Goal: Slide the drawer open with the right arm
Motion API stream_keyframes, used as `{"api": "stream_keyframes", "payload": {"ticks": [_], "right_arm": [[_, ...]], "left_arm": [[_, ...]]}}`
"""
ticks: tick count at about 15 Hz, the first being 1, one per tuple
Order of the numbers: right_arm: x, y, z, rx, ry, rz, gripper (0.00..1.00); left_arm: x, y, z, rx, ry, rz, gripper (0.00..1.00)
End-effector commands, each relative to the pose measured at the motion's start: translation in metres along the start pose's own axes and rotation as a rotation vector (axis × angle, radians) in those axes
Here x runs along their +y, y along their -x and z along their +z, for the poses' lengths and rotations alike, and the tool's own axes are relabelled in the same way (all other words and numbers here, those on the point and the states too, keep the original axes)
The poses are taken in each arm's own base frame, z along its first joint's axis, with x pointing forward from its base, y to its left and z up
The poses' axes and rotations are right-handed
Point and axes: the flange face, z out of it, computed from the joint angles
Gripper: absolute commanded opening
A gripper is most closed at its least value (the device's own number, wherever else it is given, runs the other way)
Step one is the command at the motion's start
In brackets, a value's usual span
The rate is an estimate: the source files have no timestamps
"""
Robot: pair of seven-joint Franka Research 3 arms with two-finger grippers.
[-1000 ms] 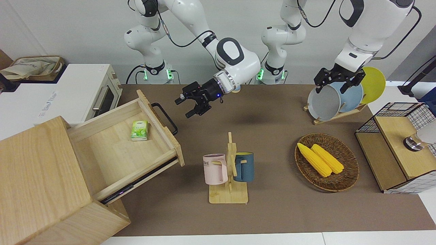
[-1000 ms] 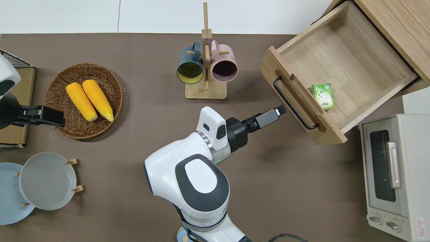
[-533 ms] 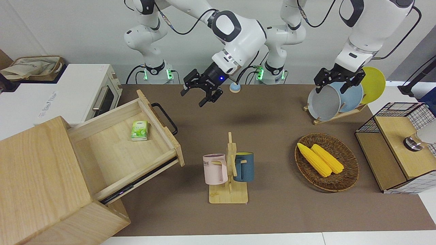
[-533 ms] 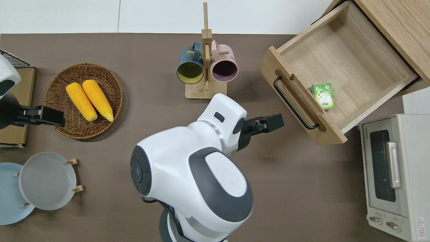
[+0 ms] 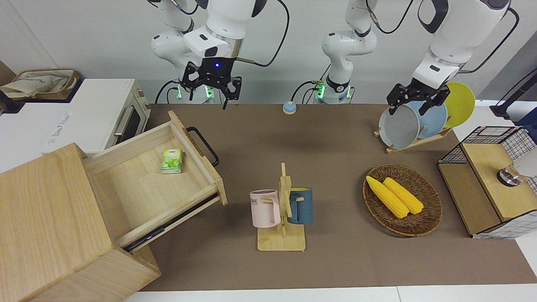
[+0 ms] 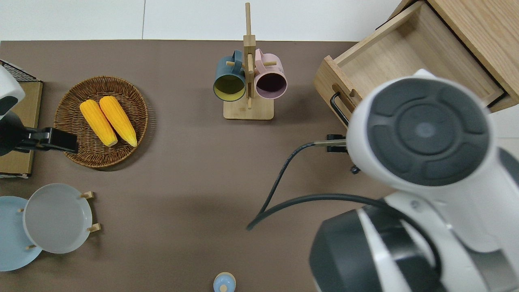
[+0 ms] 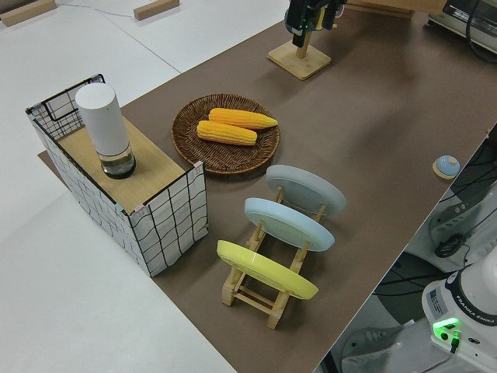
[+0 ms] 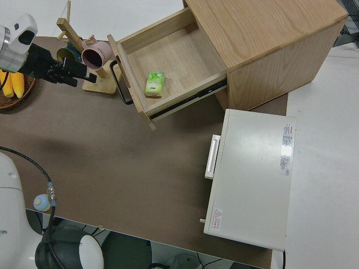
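The drawer (image 5: 138, 184) stands pulled far out of the big pale wooden box (image 5: 50, 218) at the right arm's end of the table. Its black loop handle (image 5: 202, 147) is free. A small green packet (image 5: 172, 161) lies inside it. The drawer also shows in the right side view (image 8: 174, 56) and partly in the overhead view (image 6: 385, 56). My right gripper (image 5: 209, 95) hangs high with its fingers pointing down and spread, holding nothing, well apart from the handle. The right arm's own elbow (image 6: 421, 129) hides it in the overhead view. The left arm is parked.
A white toaster oven (image 5: 105, 113) stands beside the box, nearer to the robots. A mug stand (image 5: 282, 214) is mid-table. A basket of corn (image 5: 402, 200), a plate rack (image 5: 413, 121) and a wire-grid cabinet (image 5: 486, 184) are toward the left arm's end.
My right arm has swung up and away from the drawer handle toward its base, and its gripper now points down. The drawer stays open where it was. The left arm has not moved.
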Motion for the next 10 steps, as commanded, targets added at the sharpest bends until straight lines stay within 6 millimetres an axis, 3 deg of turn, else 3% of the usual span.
{"api": "stream_keyframes", "payload": {"ticks": [1, 5, 10], "right_arm": [[0.062, -0.006, -0.009, -0.029, -0.149, 0.013, 0.985], [0.126, -0.001, 0.004, -0.058, -0.212, 0.004, 0.985], [0.177, 0.0, 0.037, -0.084, -0.245, -0.008, 0.985]], "left_arm": [[0.002, 0.003, -0.005, -0.006, -0.018, -0.005, 0.99], [0.002, 0.003, -0.005, -0.006, -0.018, -0.005, 0.99], [0.002, 0.003, -0.005, -0.006, -0.018, -0.005, 0.99]]}}
